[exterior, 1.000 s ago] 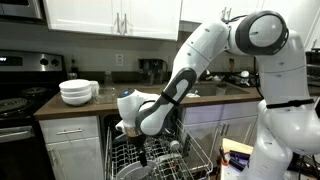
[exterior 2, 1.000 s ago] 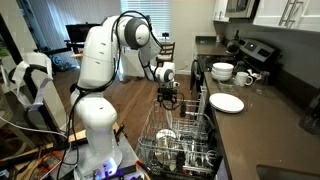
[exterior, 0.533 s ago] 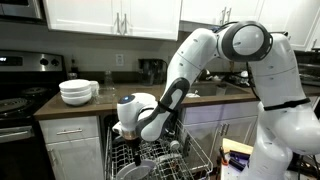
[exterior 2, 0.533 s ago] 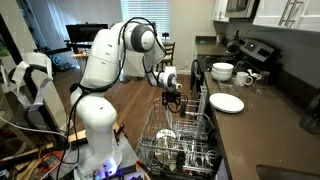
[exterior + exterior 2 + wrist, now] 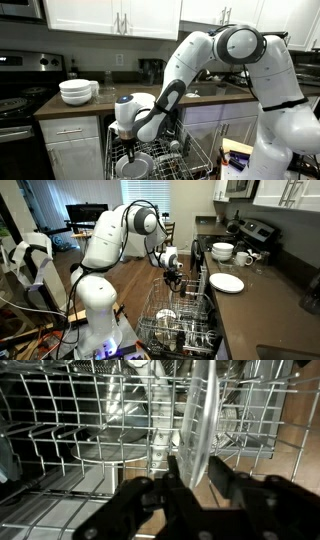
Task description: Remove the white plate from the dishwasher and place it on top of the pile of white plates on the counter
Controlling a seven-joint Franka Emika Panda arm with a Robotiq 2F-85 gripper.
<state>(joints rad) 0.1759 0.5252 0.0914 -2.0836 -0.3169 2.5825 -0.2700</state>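
Note:
In the wrist view the white plate stands on edge in the dishwasher's wire rack. My gripper straddles its rim, one dark finger on each side. The left finger lies against the plate and a narrow gap shows on the right. In both exterior views the gripper reaches down into the pulled-out rack. The pile of white plates lies on the dark counter beside the rack.
A stack of deep white bowls stands further along the counter, with mugs next to it and the black stove beyond. Other dishes fill the rack. The robot's white base stands beside the dishwasher.
The gripper has dropped lower into the rack and its fingers have drawn in around the plate's rim. The plate has tipped more upright.

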